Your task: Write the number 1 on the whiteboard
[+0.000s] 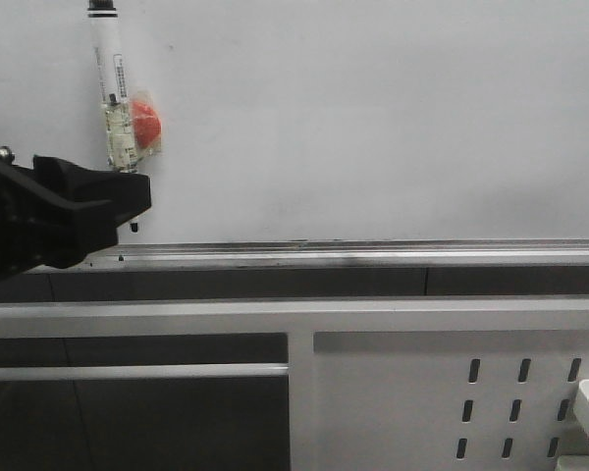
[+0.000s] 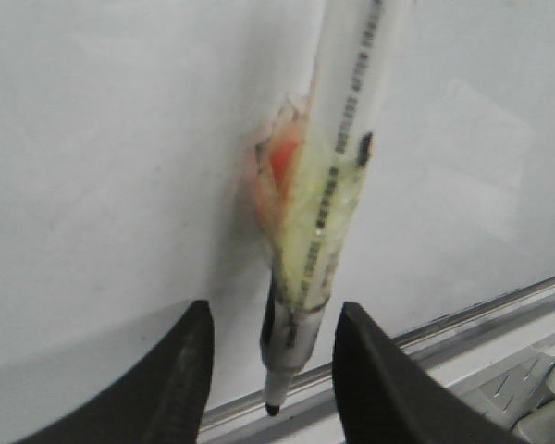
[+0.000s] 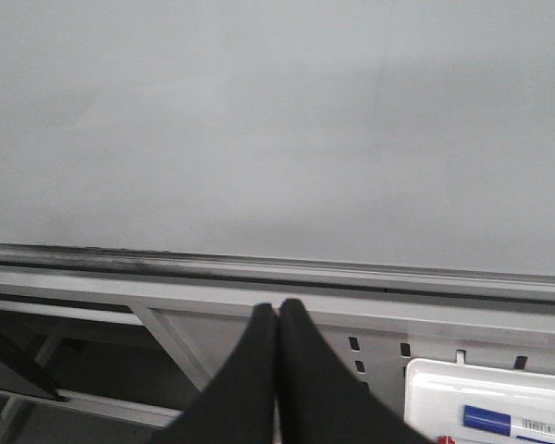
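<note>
I see no stroke on the whiteboard (image 1: pixel 373 118) yet, so the number 1 remains to be written. My left gripper (image 2: pixel 270 347), at the left edge of the front view, has its fingers apart around the marker (image 1: pixel 116 98) (whether they pinch it, I cannot tell). Its tip hangs just above the tray rail (image 1: pixel 373 253). The right gripper (image 3: pixel 277 319) is closed, empty.
</note>
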{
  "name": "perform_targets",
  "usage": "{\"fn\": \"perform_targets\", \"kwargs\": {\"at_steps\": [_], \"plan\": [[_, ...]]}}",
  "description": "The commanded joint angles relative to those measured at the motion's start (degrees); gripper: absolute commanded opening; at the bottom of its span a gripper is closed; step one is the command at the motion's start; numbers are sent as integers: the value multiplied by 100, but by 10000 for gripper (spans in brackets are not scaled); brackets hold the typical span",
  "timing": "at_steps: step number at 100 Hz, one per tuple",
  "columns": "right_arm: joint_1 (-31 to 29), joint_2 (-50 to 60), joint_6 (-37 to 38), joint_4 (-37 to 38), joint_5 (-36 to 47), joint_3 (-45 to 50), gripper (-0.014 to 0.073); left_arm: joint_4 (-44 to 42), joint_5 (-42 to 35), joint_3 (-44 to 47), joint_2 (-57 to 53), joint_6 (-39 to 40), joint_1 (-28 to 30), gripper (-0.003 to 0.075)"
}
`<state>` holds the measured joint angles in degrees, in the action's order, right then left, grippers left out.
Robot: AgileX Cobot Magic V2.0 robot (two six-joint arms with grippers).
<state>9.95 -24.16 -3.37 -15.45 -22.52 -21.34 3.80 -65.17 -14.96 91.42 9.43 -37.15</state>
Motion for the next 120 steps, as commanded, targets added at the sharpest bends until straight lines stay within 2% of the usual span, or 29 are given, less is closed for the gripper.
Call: {"fn": "perform_targets", "kwargs": {"at_steps": [1, 27, 34, 39, 42, 64, 78, 88, 104, 114, 120], "plan": [[9, -82, -88, -44, 461, -217, -69, -32, -1277, -203, -54, 43, -45, 287], [9, -82, -88, -44, 484, -217, -69, -87, -1277, -426, 143, 43, -45, 264], [9, -82, -88, -44, 484, -217, -69, -87, -1277, -426, 143, 43, -45, 165], [9, -82, -88, -44, 484, -217, -69, -87, -1277, -426, 143, 43, -45, 31], [9, -82, -88, -44, 484, -217, -69, -99, -1277, -426, 143, 43, -45, -19], [155, -82, -94, -44, 282, -292, -69, -436, -1277, -316, 119, 43, -45, -20], [531, -182, -869, -44, -184, -676, -69, -1137, -1212, -195, 30, 43, -45, -20], [910, -442, -1442, -44, -665, -1043, -69, -1537, -715, -193, -84, 43, -45, -20], [1746, -1017, -1562, -44, -937, -1402, -69, -2364, 360, -353, -469, 43, -45, -20], [2216, -1406, -2049, -44, -978, -1607, -44, -3257, 1585, -601, -924, 55, -74, -20], [2450, -1604, -2205, -44, -956, -1707, 35, -3612, 2488, -760, -1194, 62, -208, -20]]}}
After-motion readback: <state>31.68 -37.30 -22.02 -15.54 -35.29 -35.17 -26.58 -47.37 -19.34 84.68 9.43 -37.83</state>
